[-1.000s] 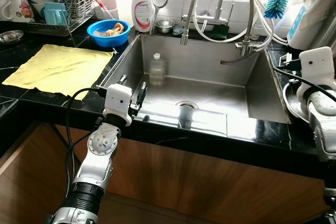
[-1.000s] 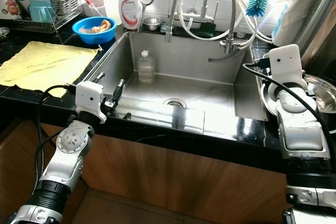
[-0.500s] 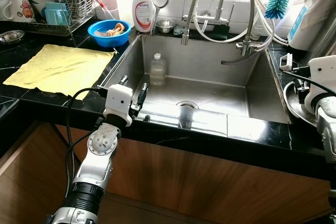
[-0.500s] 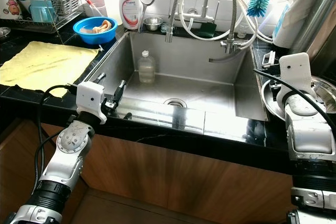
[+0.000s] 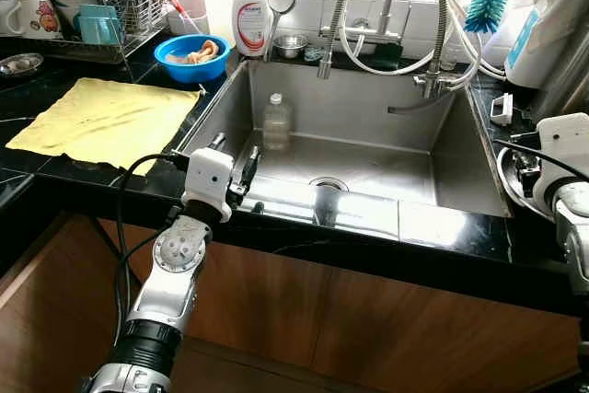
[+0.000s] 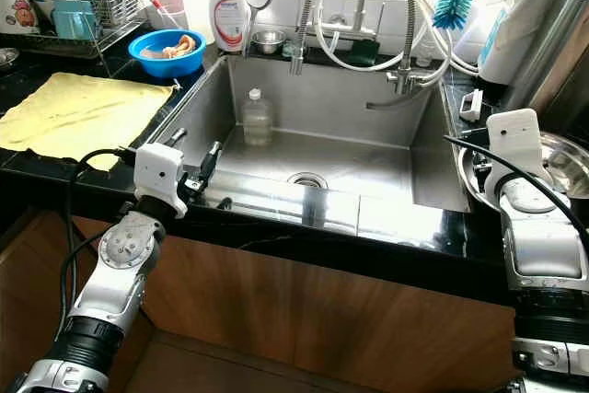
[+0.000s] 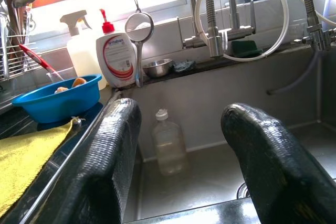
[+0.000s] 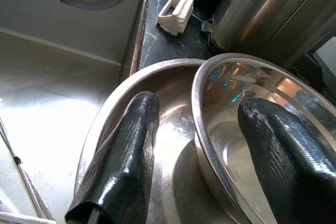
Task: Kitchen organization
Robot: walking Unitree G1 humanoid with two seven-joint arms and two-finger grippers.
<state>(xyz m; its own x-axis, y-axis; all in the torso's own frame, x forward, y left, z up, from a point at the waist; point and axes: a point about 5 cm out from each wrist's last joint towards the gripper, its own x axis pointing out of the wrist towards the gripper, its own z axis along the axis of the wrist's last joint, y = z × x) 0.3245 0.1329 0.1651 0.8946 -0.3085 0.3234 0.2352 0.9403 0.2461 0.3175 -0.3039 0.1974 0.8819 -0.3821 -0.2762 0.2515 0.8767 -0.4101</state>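
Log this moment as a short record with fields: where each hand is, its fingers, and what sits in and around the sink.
left hand: fingers open, at the sink's front left edge, holding nothing
right hand: fingers open, straddling the rim of a steel bowl that sits in a steel plate, right of the sink
sink: clear bottle standing at the back left
left counter: yellow cloth, blue bowl, soap bottle
right counter: small white brush

**Hidden and cut off**

Steel bowl (image 8: 273,129) cropped at the frame edge, near rim behind a right gripper (image 8: 202,156) finger. Pan (image 6: 479,167) mostly behind the right wrist. Contents of blue bowl (image 5: 190,55) too small to identify.
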